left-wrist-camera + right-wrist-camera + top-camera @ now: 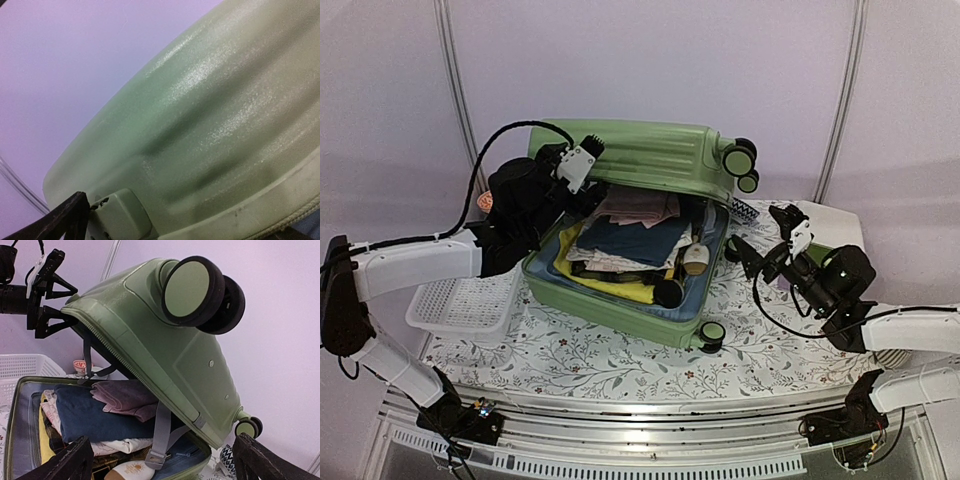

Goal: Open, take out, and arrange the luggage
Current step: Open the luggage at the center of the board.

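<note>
The light-green luggage [655, 155] lies half open on the table, its lid [165, 350] tilted up over the base [610, 312]. Inside are folded clothes: a navy piece [95, 412], a purple towel [125, 397], a white bottle [132, 471] and a grey strap [162, 432]. My left gripper [582, 172] is at the lid's left edge, open, with the rim between its spread fingers [50, 270]. The lid fills the left wrist view [200, 125]. My right gripper [760, 232] is open to the right of the luggage, facing into the gap and holding nothing.
A white perforated basket [465, 305] stands left of the luggage. A small blue-and-white patterned item [745, 210] lies behind its right corner. The black wheels [192, 290] stick out towards my right gripper. A floral cloth [620, 360] covers the table.
</note>
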{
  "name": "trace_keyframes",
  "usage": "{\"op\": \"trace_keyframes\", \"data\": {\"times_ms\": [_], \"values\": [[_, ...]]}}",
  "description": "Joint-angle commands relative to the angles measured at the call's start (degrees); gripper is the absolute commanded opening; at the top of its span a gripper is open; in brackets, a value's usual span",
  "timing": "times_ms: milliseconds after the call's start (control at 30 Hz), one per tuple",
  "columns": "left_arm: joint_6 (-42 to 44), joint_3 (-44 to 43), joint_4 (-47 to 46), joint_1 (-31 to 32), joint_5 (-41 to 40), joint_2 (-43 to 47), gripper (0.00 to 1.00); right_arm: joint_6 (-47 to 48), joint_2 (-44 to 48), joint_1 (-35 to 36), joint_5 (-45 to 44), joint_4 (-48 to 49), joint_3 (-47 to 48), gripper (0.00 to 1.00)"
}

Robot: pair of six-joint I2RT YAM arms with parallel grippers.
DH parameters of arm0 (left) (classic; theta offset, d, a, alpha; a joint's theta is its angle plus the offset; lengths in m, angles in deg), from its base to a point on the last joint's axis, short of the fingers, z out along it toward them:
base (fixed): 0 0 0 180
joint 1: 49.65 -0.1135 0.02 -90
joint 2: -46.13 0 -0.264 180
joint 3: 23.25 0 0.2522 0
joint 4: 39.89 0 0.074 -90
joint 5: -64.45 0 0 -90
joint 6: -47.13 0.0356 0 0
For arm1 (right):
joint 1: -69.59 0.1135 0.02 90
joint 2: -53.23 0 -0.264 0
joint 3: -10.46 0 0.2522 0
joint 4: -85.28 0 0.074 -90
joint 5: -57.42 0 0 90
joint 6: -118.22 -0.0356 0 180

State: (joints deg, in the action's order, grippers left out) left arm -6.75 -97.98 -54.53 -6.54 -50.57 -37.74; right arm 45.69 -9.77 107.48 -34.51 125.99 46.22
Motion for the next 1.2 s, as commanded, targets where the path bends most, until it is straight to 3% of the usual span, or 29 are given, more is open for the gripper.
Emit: {"op": "trace_keyframes", "data": {"times_ms": [0,200,400,600,700,933,1167], "values": [[-6.7,-2.1,-1.6,-0.1,1.0,0.9,0.98,1.6,-5.0,0.6,-3.2,12.1,0.3,0.99],[-7.2,-2.2,-1.8,-0.2,1.2,1.2,0.98,5.7,-13.3,2.1,-6.0,26.0,0.9,1.0],[-7.2,-2.7,-1.6,-0.2,1.6,1.2,0.98,16.0,-24.6,4.8,-10.8,39.1,6.2,0.99],[-6.8,-2.4,-1.2,-0.1,1.5,1.3,0.98,17.8,-31.0,5.2,-10.6,40.3,13.0,0.94],[-6.8,-2.3,-1.0,-0.2,1.5,1.4,0.98,17.3,-33.5,5.2,-11.6,39.7,15.8,0.87],[-5.8,-2.6,-0.9,-0.1,1.3,1.4,0.98,17.2,-36.7,5.3,-14.4,41.0,19.6,0.52],[-7.3,-3.5,0.9,-0.1,2.3,1.9,0.98,18.5,-35.3,5.3,-20.1,31.8,24.4,0.22]]}}
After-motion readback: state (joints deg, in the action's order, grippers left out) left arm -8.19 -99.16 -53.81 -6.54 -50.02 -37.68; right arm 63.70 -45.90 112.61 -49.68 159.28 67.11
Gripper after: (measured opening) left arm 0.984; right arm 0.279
